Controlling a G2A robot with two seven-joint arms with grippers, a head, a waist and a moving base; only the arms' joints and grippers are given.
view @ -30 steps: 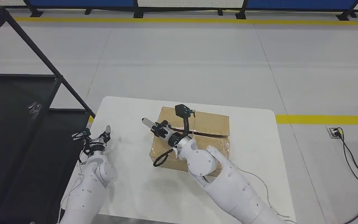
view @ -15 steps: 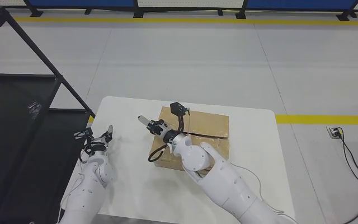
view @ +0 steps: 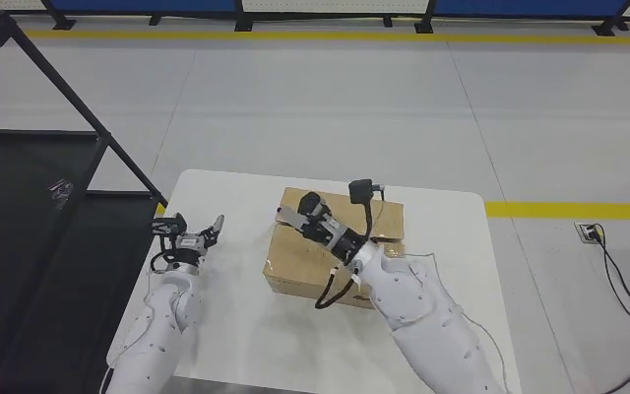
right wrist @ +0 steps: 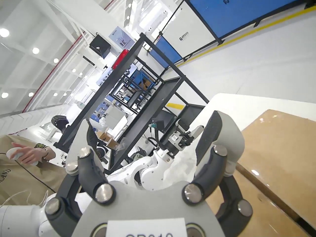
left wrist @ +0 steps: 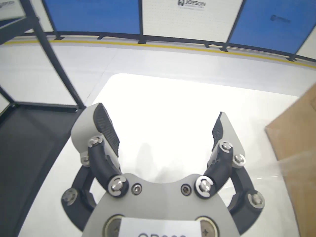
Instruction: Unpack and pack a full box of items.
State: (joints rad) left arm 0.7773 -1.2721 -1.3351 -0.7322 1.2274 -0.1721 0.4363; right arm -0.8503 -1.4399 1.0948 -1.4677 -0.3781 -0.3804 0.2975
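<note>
Box (view: 295,268) shut (taped) | left hand (view: 192,229) spread wide | right hand (view: 335,197) spread over box

Left gripper (left wrist: 160,118) fingers spread, right gripper (right wrist: 150,122) fingers spread, both empty

Box (view: 295,258) shut on top; you can't see contents. Top view: right arm (view: 404,291) covers box's near right corner and part of top seam. Left wrist view: box (left wrist: 293,136) runs off frame edge, most of it cut. Right wrist view: box (right wrist: 276,149) cut by edge too. Rack (view: 59,236) beside table (view: 226,197) cut by top view's left edge.
</note>
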